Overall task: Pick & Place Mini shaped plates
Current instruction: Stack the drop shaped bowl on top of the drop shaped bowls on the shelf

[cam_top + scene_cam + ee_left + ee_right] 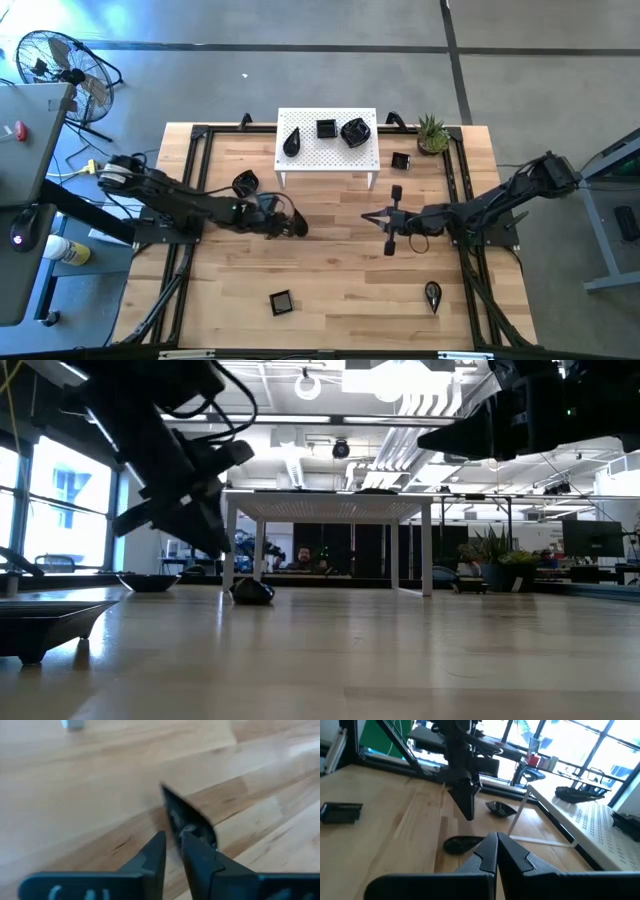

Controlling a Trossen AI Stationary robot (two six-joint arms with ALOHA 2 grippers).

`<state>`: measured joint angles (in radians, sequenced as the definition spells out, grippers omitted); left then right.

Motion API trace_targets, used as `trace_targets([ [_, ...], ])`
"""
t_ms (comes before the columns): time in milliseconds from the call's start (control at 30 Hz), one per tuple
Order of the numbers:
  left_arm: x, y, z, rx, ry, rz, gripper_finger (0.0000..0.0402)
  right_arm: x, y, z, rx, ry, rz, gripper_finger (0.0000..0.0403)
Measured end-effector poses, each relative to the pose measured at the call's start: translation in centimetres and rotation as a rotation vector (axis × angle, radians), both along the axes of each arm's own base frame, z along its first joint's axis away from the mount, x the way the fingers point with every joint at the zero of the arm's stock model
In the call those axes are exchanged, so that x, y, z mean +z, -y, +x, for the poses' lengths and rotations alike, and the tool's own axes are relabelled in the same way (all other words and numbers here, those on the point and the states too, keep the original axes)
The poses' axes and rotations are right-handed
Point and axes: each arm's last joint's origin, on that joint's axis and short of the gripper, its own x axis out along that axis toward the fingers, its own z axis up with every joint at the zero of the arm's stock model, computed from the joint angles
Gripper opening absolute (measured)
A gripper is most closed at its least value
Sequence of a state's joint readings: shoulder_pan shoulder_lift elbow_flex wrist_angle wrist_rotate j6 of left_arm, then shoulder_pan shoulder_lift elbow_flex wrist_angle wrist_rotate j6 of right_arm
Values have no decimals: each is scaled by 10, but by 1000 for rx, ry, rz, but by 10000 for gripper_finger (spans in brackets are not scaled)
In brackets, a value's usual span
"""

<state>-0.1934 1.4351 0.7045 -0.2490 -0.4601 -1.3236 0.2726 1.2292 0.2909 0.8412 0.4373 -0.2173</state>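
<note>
The mini shaped plates are small glossy black dishes. Three sit on the white perforated stand [327, 150]. Others lie on the table: one left of the stand [245, 183], one right of it [400, 160] [397, 192], and two near the front edge [281, 301] [432, 293]. An oval plate [462, 844] [252, 592] lies flat just under my left gripper [469, 815] [171, 840]. That gripper hangs above it, fingers pointing down and almost shut, with bare wood showing between tip and plate. My right gripper [496, 840] [368, 217] is shut, holds nothing and hovers mid-table, pointing left.
A small green potted plant [432, 133] stands at the far right, beside the stand. A black frame [195, 190] runs along the table's left and right sides. Bare wood lies between the two grippers and toward the near edge. A fan and a desk stand off the table's left.
</note>
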Motion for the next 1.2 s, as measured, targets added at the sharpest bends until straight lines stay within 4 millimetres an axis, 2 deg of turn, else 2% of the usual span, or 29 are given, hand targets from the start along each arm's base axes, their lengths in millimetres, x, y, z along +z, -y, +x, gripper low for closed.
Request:
trace_targets([
  [200,-5,-4,15,4,-22,28,92,0,0,0,-5,-4,-2,1],
  [500,-21,-6,20,2,-89,24,95,0,0,0,-8,-5,-3,1],
  [667,-26,-5,26,-23,-72,19,95,0,0,0,-9,-4,-3,1],
  [967,-30,-5,28,-29,-82,32,95,0,0,0,-8,-4,-3,1],
  [1067,-30,-5,28,-40,-89,41,86,0,0,0,-6,-5,-3,1],
  [1200,-31,-5,27,-46,-100,45,50,0,0,0,-6,-5,-3,1],
])
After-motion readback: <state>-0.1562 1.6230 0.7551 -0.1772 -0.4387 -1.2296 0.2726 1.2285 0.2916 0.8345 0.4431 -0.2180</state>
